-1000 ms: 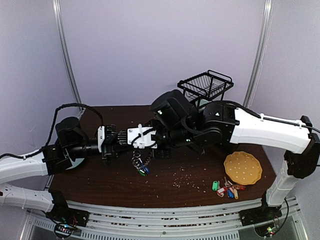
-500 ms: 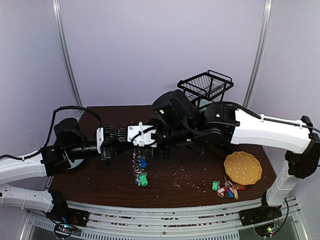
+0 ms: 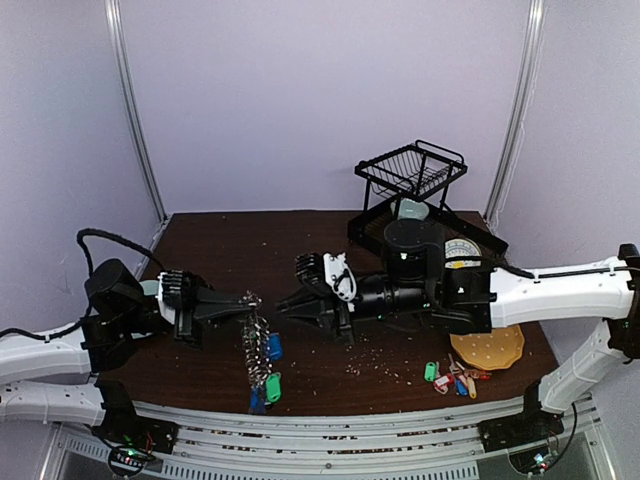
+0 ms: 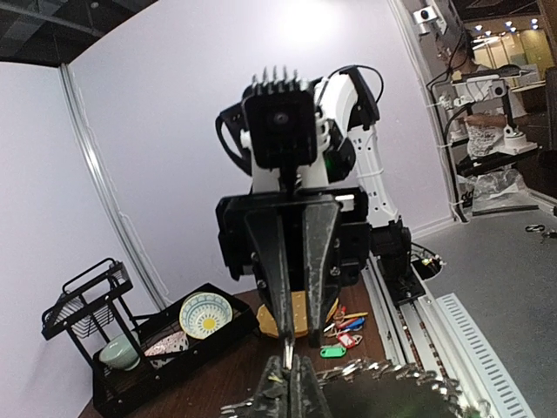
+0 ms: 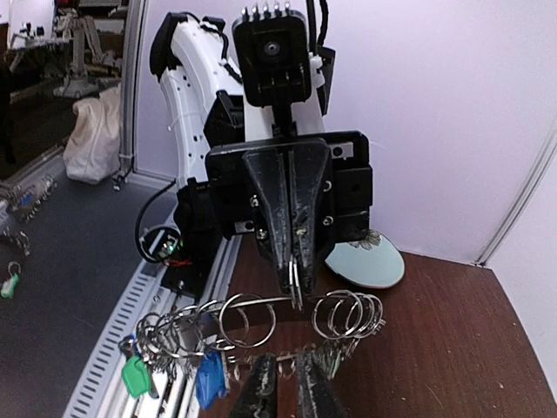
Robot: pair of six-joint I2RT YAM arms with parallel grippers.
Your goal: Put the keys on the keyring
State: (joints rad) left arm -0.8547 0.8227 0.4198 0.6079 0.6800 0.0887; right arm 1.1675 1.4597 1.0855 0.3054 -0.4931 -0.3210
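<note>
Silver metal keyring [image 3: 256, 345] of green- and blue-tagged keys [image 3: 272, 386] hangs pinched by the left gripper [image 3: 243, 308]; right gripper [image 3: 283, 302] slightly parted, empty.

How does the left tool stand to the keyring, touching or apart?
Touching. The right wrist view shows the left tool shut, its tips pinching the keyring by its wire; in the top view the keyring hangs from it.

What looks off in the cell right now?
Pale crumbs are strewn over the dark brown wooden tabletop, mostly centre and right: loose debris in the workspace. The large silver metal keyring with green and blue tagged keys dangles from the shut left gripper instead of lying flat. Nothing looks damaged.
</note>
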